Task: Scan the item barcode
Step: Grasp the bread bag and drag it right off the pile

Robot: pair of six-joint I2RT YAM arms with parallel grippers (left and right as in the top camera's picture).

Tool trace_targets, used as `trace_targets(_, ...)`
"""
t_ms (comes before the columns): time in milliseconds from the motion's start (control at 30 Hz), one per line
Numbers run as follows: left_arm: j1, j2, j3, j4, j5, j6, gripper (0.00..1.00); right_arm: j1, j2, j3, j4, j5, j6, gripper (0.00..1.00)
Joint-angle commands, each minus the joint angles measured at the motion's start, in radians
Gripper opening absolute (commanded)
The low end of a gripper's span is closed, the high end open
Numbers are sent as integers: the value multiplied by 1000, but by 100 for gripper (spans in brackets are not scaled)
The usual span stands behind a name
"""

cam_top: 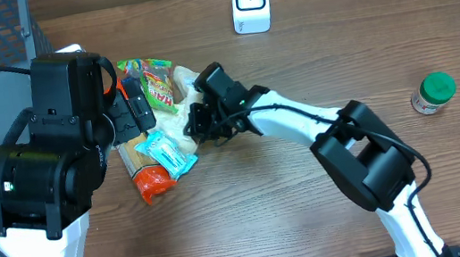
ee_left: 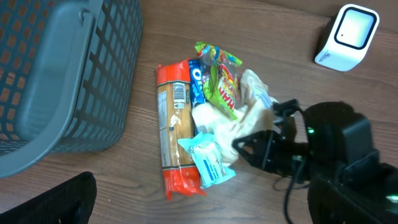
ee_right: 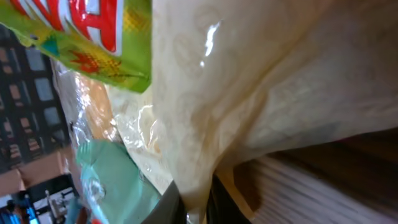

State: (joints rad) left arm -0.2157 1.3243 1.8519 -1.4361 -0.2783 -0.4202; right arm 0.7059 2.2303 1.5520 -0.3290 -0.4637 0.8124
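The right hand [cam_top: 198, 126] is pinched on a cream crinkly plastic packet [ee_left: 245, 115] in the snack pile beneath it. The left hand [cam_top: 133, 113] is open. With the pickup in hand, the next move is likely a short lift to the right and a release back on the table.

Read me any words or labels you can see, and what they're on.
"H": red letter on the green bag; rest cut off.
White lettering on the blue packet: too blurred.
Label on the pasta pack: too small to read.
No readable text on the cream bag.
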Motion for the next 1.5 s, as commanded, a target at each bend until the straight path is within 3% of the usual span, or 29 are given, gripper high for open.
trace_targets(0,-1,4,0,0,-17,-10,100,-18,-70,-21,-69,60,-105,4)
trace_targets(300,-1,4,0,0,-17,-10,100,-18,-221,-21,-293,241,-295,4)
trace_targets(633,-1,4,0,0,-17,-10,100,-21,-252,-20,-426,254,-363,4)
trace_targets(900,-1,4,0,0,-17,-10,100,-56,-252,-20,-682,378,-376,4)
trace_targets(1033,-1,4,0,0,-17,-10,100,-93,-252,-21,-739,420,-385,52)
trace_targets(1100,-1,4,0,0,-17,-10,100,-118,-252,-21,-751,417,-399,58)
trace_targets(1167,-1,4,0,0,-17,-10,100,-148,-252,-21,-751,389,-399,58)
trace_targets(1267,-1,4,0,0,-17,-10,100,-208,-256,-8,-719,212,-454,53)
trace_targets(1300,-1,4,0,0,-17,-10,100,-222,-257,-3,-706,170,-459,43)
trace_targets(1333,-1,4,0,0,-17,-10,100,-241,-261,3,-684,114,-462,24)
trace_targets(1367,-1,4,0,0,-17,-10,100,-254,-263,7,-661,68,-462,12)
trace_targets(1467,-1,4,0,0,-17,-10,100,-275,-269,8,-580,-40,-461,4)
